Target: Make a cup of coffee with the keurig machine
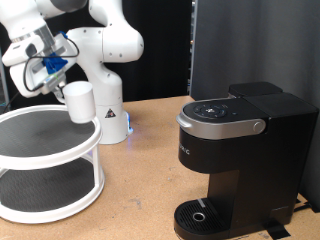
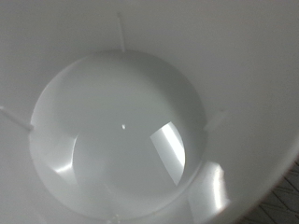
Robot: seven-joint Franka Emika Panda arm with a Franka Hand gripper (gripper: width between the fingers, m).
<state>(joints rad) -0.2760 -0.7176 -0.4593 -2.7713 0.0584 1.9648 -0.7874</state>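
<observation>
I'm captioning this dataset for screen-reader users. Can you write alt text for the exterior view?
A white robot arm's gripper holds a white cup in the air above a two-tier round white rack on the exterior view's left. A black keurig machine stands on the wooden table at the right, its drip tray bare.

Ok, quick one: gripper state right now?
Gripper: shut on the small plain white cylindrical cup, lifted above the round white two-tier rack.
</observation>
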